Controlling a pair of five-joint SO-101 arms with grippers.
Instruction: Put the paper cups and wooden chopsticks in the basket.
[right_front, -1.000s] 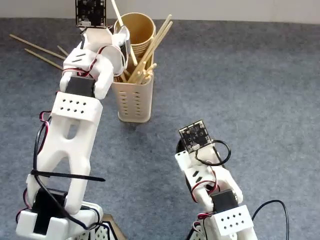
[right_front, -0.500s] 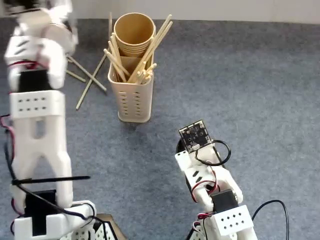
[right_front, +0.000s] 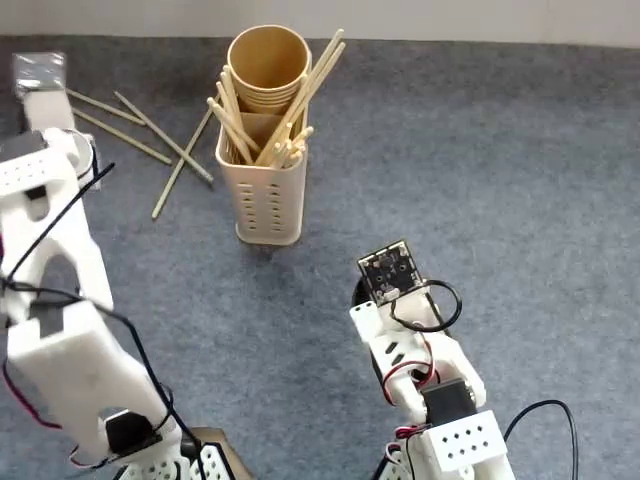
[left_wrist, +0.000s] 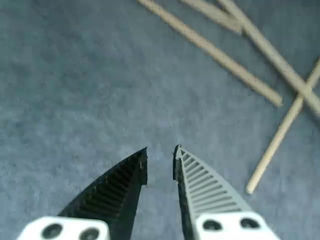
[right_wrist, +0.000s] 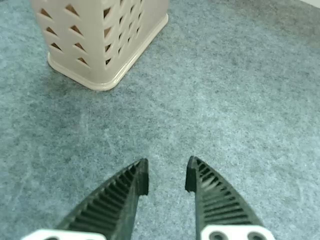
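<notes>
Looks mostly done. Finds the stacked paper cups (right_front: 268, 60) already standing in the beige perforated basket (right_front: 268, 205), upper middle of the high view, with a bundle of wooden chopsticks (right_front: 302, 98) leaning out beside them. Spots no other cup anywhere on the grey carpet (right_front: 500, 150).

Leaves the loose chopsticks (right_front: 150, 140) to clear: about four, as far as can be counted, lying crossed on the carpet in the upper left of the high view, just beside the basket but outside it and not touching it.

Places the left arm (right_front: 50, 200) along the left edge of the high view, its wrist up by those sticks. Shows the left gripper (left_wrist: 160, 161) at the lower middle of its wrist view, fingers slightly parted with only a narrow gap, grasping nothing, with bare carpet under the tips and the loose sticks (left_wrist: 215, 50) toward the upper right, apart from the tips.

Places the right arm (right_front: 420, 350) at the lower middle of the high view, well short of the basket. Shows the right gripper (right_wrist: 167, 174) likewise parted and empty, over carpet, with the basket's base (right_wrist: 100, 45) in the upper left.

Judged from this: cups finished, chopsticks partly in, a handful to gather, probably by the left arm.
</notes>
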